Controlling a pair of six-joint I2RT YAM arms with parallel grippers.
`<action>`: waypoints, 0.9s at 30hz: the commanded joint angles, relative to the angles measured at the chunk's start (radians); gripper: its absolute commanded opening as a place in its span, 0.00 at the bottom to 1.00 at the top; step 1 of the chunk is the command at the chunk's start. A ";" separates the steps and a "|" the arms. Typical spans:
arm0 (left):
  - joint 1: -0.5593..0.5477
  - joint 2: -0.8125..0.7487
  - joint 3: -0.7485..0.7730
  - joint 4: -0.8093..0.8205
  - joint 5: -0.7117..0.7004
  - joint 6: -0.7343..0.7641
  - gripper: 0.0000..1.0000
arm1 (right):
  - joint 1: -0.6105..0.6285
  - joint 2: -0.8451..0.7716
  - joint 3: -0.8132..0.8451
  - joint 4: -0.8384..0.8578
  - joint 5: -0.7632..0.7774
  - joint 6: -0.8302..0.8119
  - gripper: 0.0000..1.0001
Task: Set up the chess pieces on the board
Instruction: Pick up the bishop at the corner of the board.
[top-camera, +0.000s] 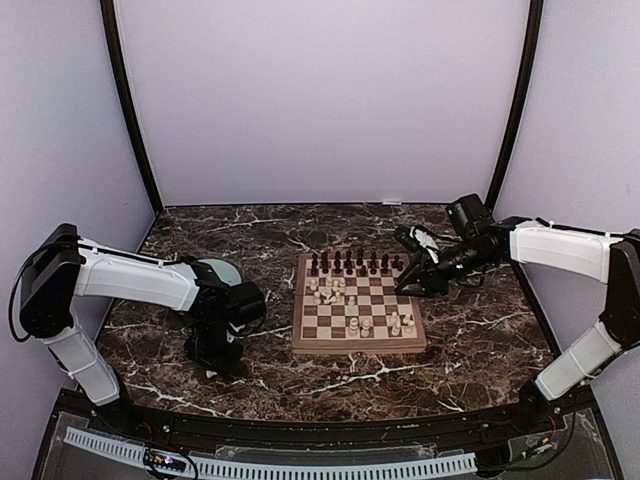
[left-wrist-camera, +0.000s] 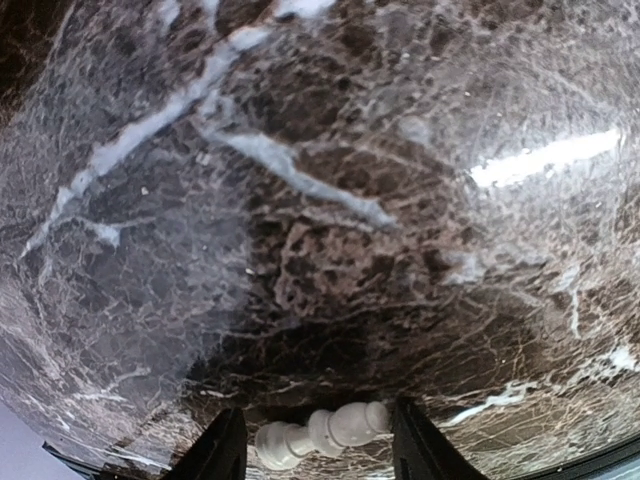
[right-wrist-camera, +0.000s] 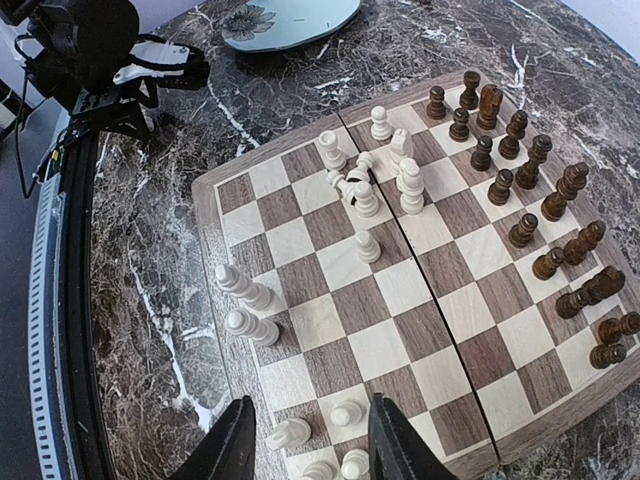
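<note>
The board (top-camera: 372, 335) lies in the middle of the table and also shows in the right wrist view (right-wrist-camera: 400, 290). Dark pieces (top-camera: 350, 265) stand in rows along its far edge (right-wrist-camera: 520, 160). White pieces (top-camera: 330, 290) stand and lie scattered on it (right-wrist-camera: 365, 190). My left gripper (top-camera: 212, 362) is low over the bare table left of the board. In the left wrist view its fingers (left-wrist-camera: 320, 452) stand apart around a white piece (left-wrist-camera: 320, 432) lying on its side. My right gripper (top-camera: 408, 285) hovers open over the board's right side, above white pieces (right-wrist-camera: 347, 413), its fingertips (right-wrist-camera: 310, 445) holding nothing.
A round pale-teal plate (top-camera: 218, 270) sits behind the left arm, left of the board; it shows at the top of the right wrist view (right-wrist-camera: 290, 20). The table is dark veined marble (top-camera: 470, 340), with walls on three sides.
</note>
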 joint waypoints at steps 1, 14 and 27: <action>0.006 0.015 -0.011 -0.006 0.038 0.035 0.49 | 0.007 -0.026 0.005 0.001 0.010 -0.005 0.40; 0.004 -0.040 -0.149 0.014 0.146 -0.079 0.38 | 0.007 -0.001 0.017 -0.004 -0.008 -0.002 0.40; -0.002 -0.072 -0.197 0.089 0.190 -0.072 0.17 | 0.012 0.003 0.022 -0.002 -0.007 0.003 0.40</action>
